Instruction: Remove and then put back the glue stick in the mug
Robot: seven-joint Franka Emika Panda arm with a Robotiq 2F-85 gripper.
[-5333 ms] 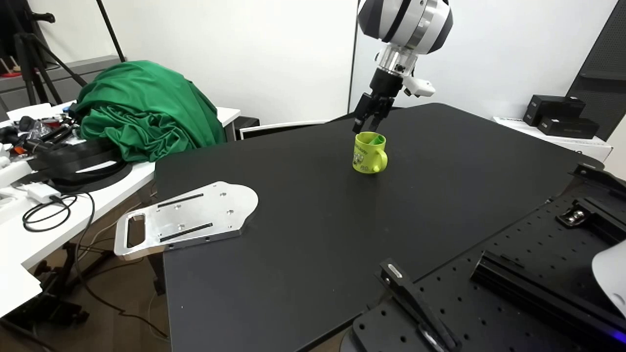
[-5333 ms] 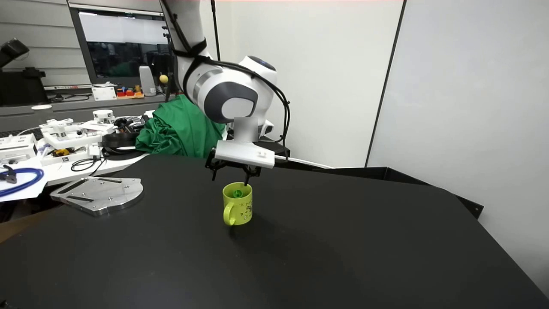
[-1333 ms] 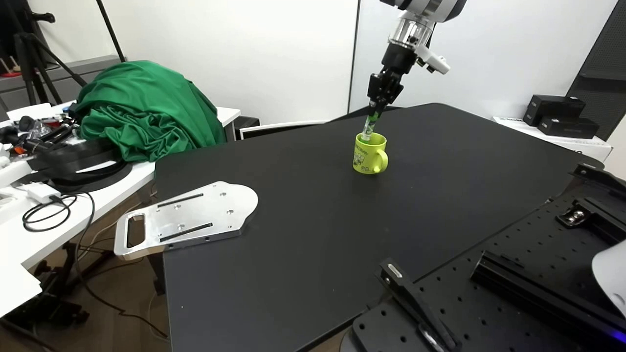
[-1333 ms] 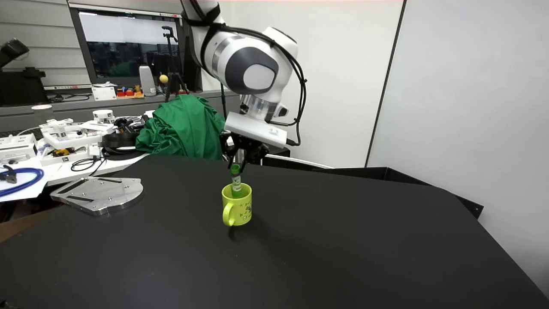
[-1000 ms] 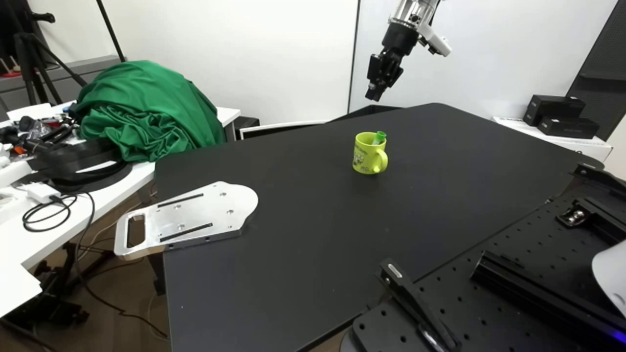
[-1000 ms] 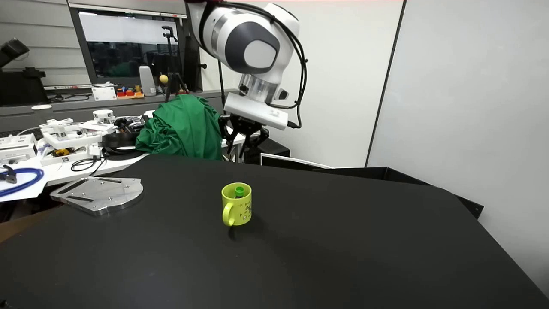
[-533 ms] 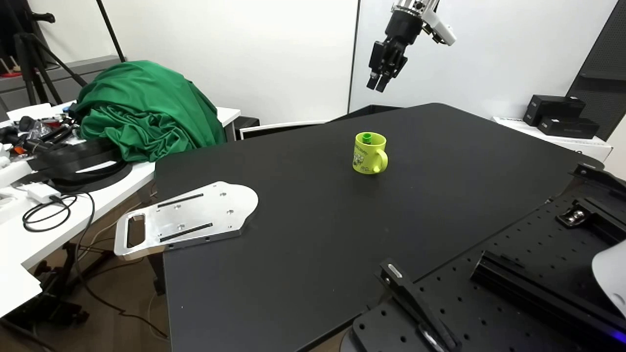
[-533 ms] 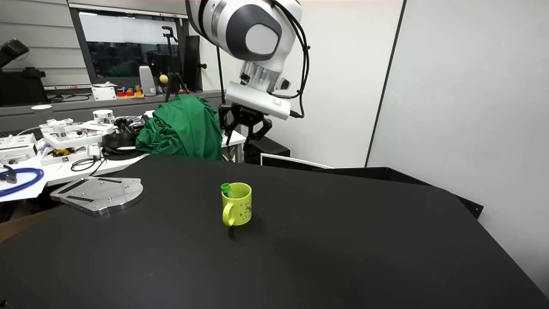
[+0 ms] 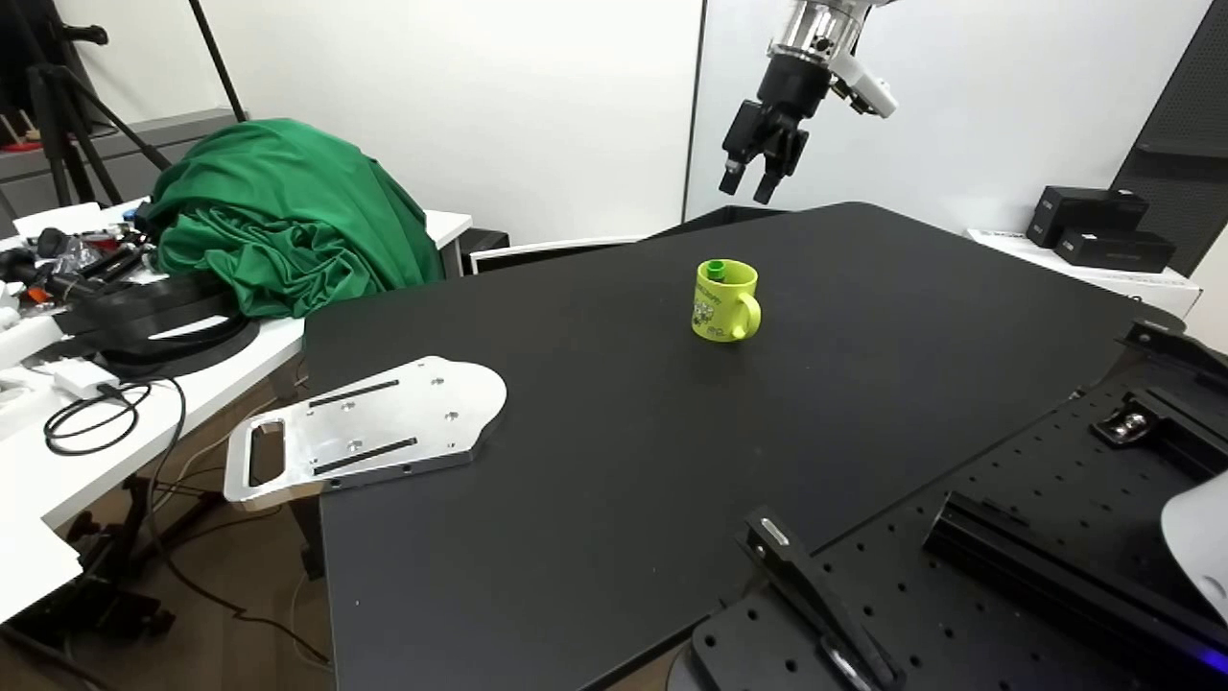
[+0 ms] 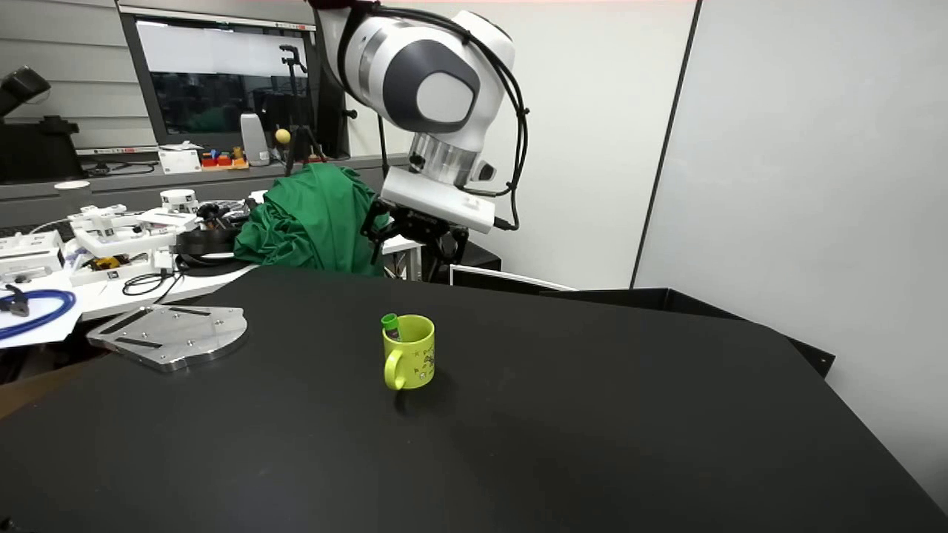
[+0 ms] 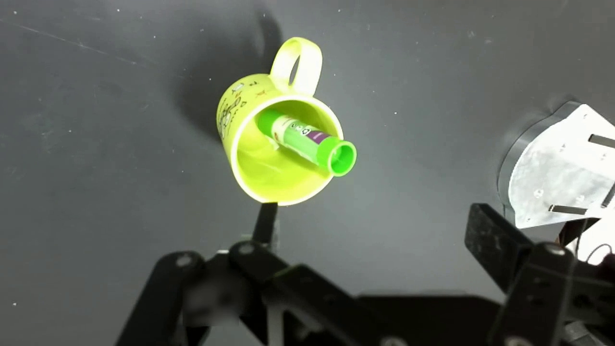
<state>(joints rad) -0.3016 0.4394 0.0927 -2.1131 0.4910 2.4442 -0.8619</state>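
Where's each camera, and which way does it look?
Exterior view: apart from the arm, looking down across the black tabletop at the lime-green mug, handle at picture right; gripper and arm's end show.
Exterior view: also apart, looking down at the mug, handle at picture left; gripper and more arm show.
Wrist view: on the arm, looking down at the glue stick in the mug; gripper fingers show.
Both exterior views share the heaped green cloth and white wall.

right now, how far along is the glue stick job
The job doesn't look done yet: the glue stick leans inside the mug; earlier the gripper held it raised, though full removal isn't shown. In hand: nothing; the gripper hangs open above. Left: probably going back down to grasp the glue stick, take it out and put it back.
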